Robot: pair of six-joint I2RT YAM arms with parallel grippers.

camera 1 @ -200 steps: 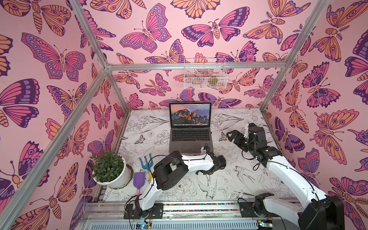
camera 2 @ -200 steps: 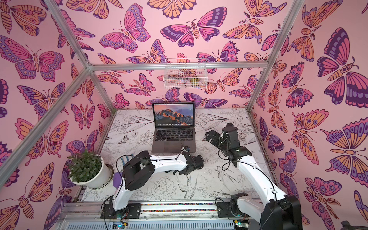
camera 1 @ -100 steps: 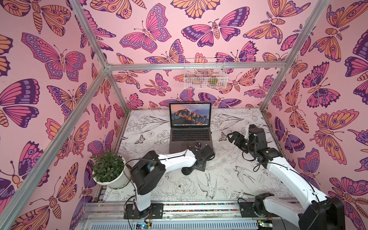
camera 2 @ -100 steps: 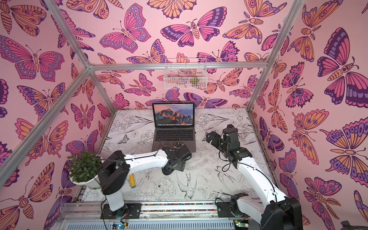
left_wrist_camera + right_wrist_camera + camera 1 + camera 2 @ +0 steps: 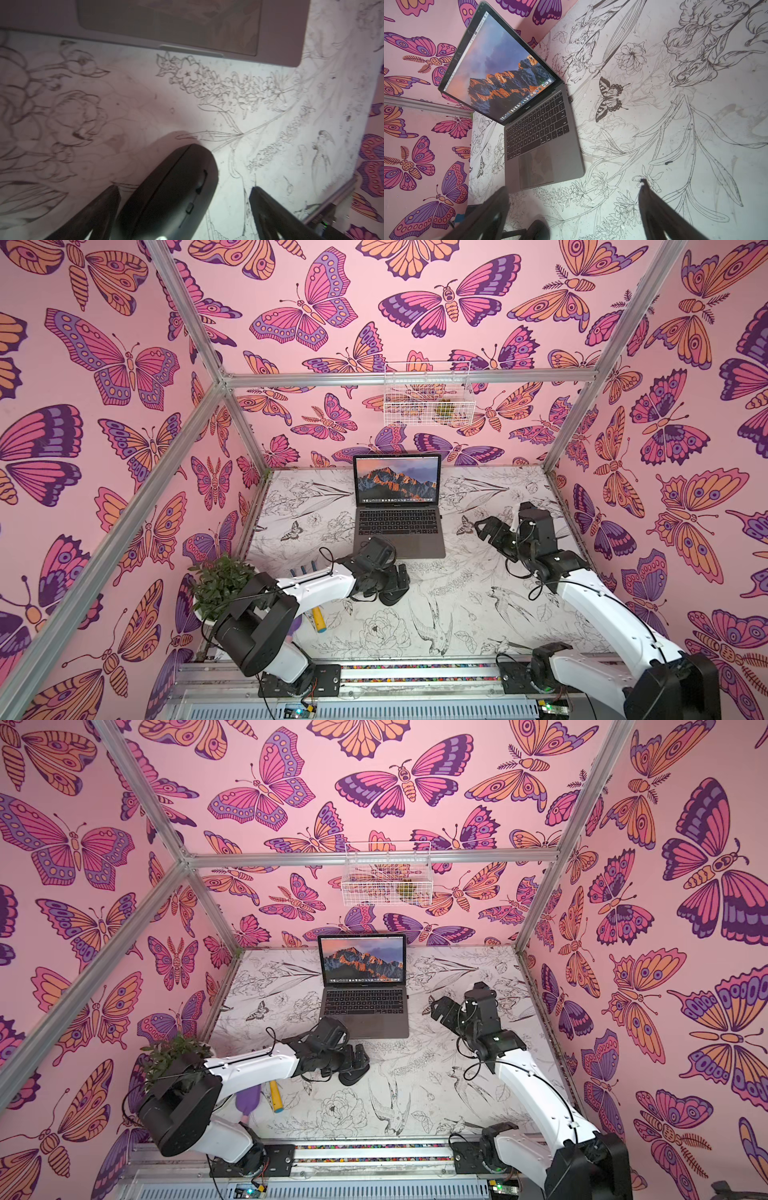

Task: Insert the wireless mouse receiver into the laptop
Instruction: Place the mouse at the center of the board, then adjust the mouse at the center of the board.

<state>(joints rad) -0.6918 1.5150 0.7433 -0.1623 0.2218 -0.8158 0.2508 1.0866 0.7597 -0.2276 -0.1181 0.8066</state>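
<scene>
The receiver [image 5: 569,98] juts sideways from the laptop [image 5: 564,158]'s right edge near the hinge, ahead of the right gripper [image 5: 573,185], whose jaws are spread and empty. The left gripper [image 5: 182,188] is also spread, with the mouse [image 5: 166,199] lying between its fingers.

Left arm [image 5: 316,585] and right arm [image 5: 602,614] had white shells, black joints, black jaws and loose black cables.

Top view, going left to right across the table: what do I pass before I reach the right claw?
Potted plant → yellow tool handle → laptop → right claw.
</scene>
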